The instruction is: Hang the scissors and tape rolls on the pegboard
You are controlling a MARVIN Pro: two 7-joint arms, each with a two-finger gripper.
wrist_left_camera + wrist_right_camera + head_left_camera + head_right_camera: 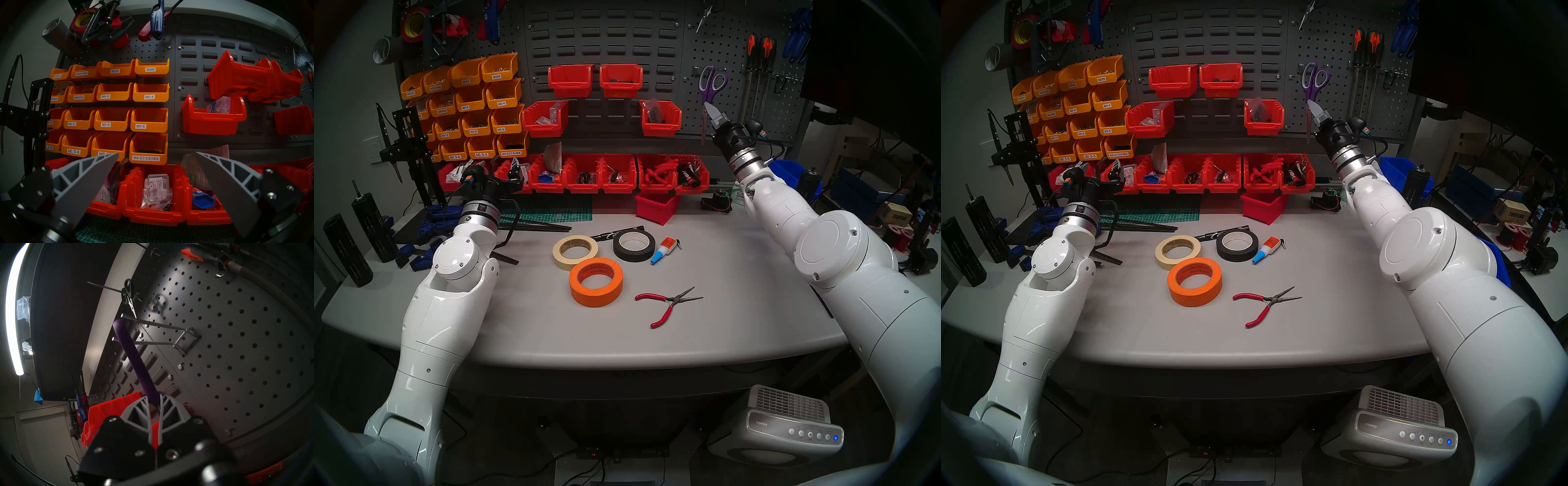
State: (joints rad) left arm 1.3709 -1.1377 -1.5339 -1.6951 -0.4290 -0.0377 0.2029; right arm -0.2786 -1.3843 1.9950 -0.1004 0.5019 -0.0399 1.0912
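Observation:
The purple-handled scissors (713, 81) (1315, 78) hang blades down against the pegboard (734, 51) (237, 344). My right gripper (709, 108) (1312, 104) (153, 395) is shut on them just below the handles. In the right wrist view a purple handle (136, 361) crosses the double-prong hook (185, 341); I cannot tell whether a loop is over a prong. The cream tape roll (575, 251), the black one (634, 245) and the orange one (596, 281) lie flat on the table. My left gripper (515, 165) (156, 153) is open and empty before the red bins.
Red-handled pliers (667, 303), a glue bottle (665, 249) and a black marker (616, 233) lie near the rolls. Red bins (585, 174) and orange bins (473, 112) line the back wall. Screwdrivers and files (758, 68) hang right of the scissors, small snips (704, 13) above.

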